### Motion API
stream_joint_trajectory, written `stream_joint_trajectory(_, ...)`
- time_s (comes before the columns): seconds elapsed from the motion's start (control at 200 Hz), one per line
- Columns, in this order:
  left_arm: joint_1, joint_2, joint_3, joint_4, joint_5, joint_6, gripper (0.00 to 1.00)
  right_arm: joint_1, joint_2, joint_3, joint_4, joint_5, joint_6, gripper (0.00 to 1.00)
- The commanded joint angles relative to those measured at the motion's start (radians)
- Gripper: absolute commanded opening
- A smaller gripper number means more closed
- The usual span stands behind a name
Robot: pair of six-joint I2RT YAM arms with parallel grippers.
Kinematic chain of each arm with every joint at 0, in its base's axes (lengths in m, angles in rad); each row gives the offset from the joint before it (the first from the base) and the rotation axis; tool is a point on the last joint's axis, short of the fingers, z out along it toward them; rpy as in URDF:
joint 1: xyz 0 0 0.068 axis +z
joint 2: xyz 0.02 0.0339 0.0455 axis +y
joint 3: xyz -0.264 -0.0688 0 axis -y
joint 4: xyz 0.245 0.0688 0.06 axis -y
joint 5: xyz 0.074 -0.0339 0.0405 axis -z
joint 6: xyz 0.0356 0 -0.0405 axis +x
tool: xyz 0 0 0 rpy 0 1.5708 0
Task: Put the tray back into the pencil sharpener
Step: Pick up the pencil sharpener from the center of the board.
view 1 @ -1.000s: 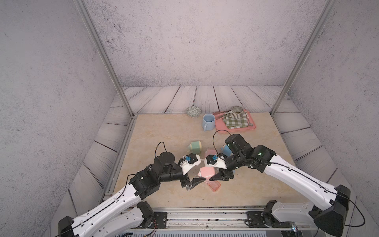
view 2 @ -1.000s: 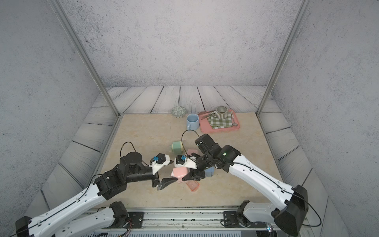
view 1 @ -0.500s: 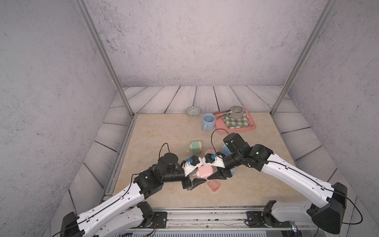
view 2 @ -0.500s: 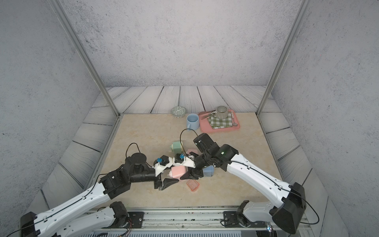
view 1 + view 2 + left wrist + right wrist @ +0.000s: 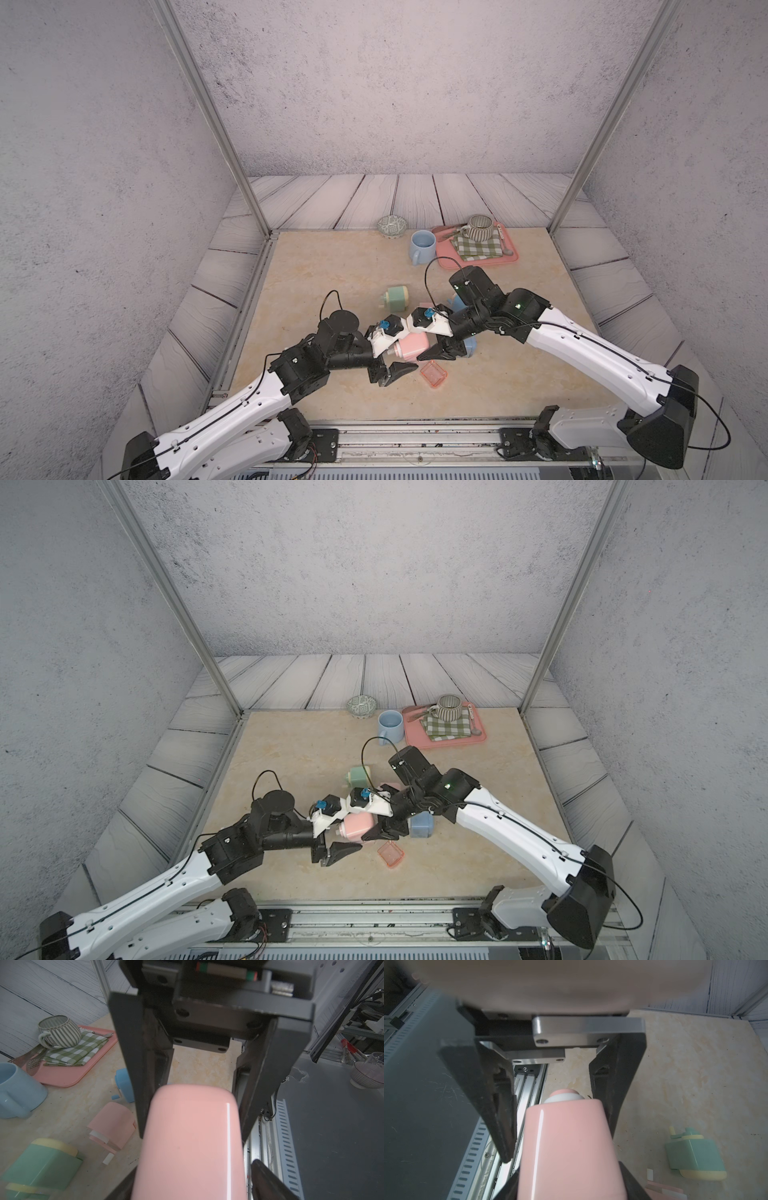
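- No part of the task proper is done yet. The tray (image 5: 433,374) lies loose on the table (image 5: 332,266) in the lower middle of the frame. It is just below and to the right of the sharpener (image 5: 412,347) and clear of both grippers.
- The pink sharpener sits at lower centre in both top views, held on its side between the two arms.
- The right gripper (image 5: 430,349) is clamped on it. In the right wrist view its fingers (image 5: 633,1184) hug both flanks of the pink body at the bottom of the frame.
- The left gripper (image 5: 395,359) has its jaws still wide open about the other end. A sliver of rail shows between one finger (image 5: 492,1095) and the body, so the grip is not yet firm.
- The slot that takes the tray is not in view in any picture, since only smooth pink sides face the cameras.
- What is left, by this reading, is nearly everything. One arm must hold the sharpener alone with the slot turned free. The other must fetch the tray, square it to the opening and slide it home.
- A green sharpener (image 5: 395,298) lies just above centre and a blue one (image 5: 468,347) sits under the right arm — neither looks to be part of the job.
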Motion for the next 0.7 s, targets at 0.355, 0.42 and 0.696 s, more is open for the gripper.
stream_joint_trajectory(0.355, 0.004, -0.018, -0.016, 0.103, 0.004, -0.020, 0.65, 0.011, 0.028, 0.040, -0.069, 0.013, -0.028, 0.14)
stream_joint_trajectory(0.42, 0.004, -0.016, -0.013, 0.108, -0.002, -0.017, 0.64, 0.011, 0.029, 0.040, -0.063, 0.007, -0.020, 0.14)
stream_joint_trajectory(0.696, 0.004, -0.008, -0.014, 0.083, -0.002, -0.003, 0.42, 0.012, 0.001, 0.032, -0.028, 0.032, 0.010, 0.21)
